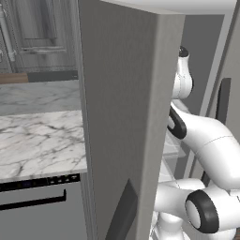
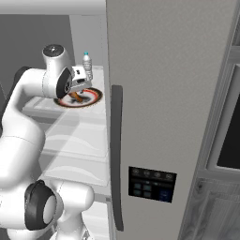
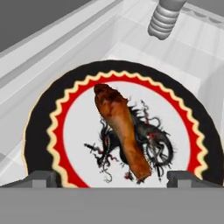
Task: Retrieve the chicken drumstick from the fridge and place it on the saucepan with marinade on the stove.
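Observation:
The chicken drumstick (image 3: 123, 131), golden-brown and long, lies on a round plate (image 3: 41, 127) with a black rim, a red and cream border and a dragon drawing. The plate (image 2: 95, 95) rests on a white shelf inside the fridge (image 2: 164, 84), whose left door (image 1: 119, 117) is swung open. My gripper (image 3: 113, 178) hovers just above the plate, open. Its two fingertips (image 3: 42, 177) stand wide apart on either side of the drumstick's near end, touching nothing. In the right base view my gripper (image 2: 76, 93) points down at the drumstick (image 2: 78, 98). The saucepan and the stove are out of view.
A clear ribbed bottle (image 3: 165, 18) stands on the shelf behind the plate; it is also the bottle (image 2: 86, 61) in the right base view. The right door carries a dark handle (image 2: 116, 154) and a black dispenser panel (image 2: 152, 183). A marble counter (image 1: 37, 140) lies left of the open door.

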